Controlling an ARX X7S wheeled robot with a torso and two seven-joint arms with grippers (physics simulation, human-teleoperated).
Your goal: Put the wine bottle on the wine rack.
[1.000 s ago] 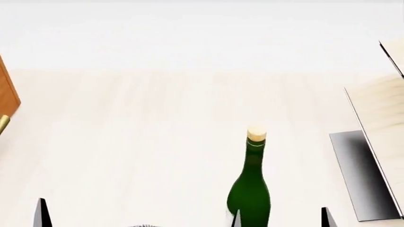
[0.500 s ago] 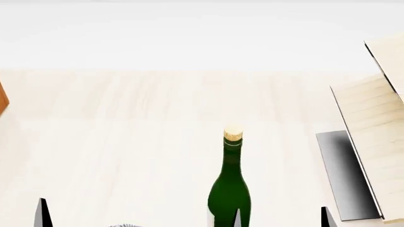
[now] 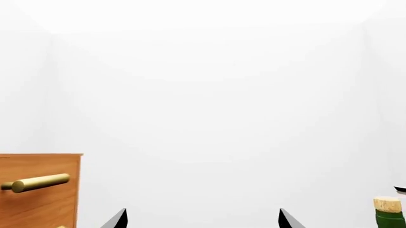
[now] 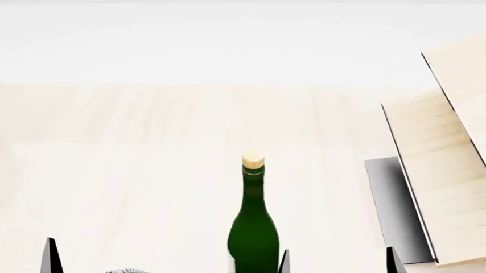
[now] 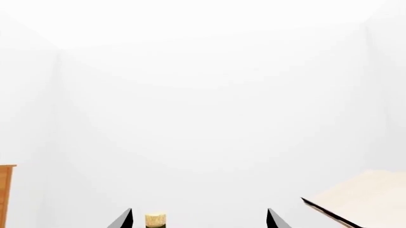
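Two grippers showed only as dark fingertip points at the bottom edges of the views, and neither held anything: the right gripper [image 4: 336,261] had its tips set wide apart with nothing clamped between them, and the left gripper [image 3: 201,219] showed the same spread in its wrist view, its jaws parted on bare air. In the head view, the wine bottle [image 4: 253,227] stood upright on the pale wooden table [image 4: 136,170], just to the left of the right gripper's inner fingertip and not between the two tips; whether that tip touched the glass could not be told. The wine rack [image 4: 436,170] sat well to the right of the bottle, its slanted light-wood panels rising over a grey metal base. Judged from its look, the bottle would be heavy for its slim shape, rigid, smooth and slippery, and breakable if it tipped — a tall thing on a narrow foot, easily knocked by a sideways nudge. The neck seemed too thin and too high for a steady hold; the broad green body below the shoulder looked the better place to close on, squarely and firmly. A reddish-brown cabinet [image 3: 41,190] with a brass handle [image 3: 37,182] appeared only in the wrist views — well away from the bottle.
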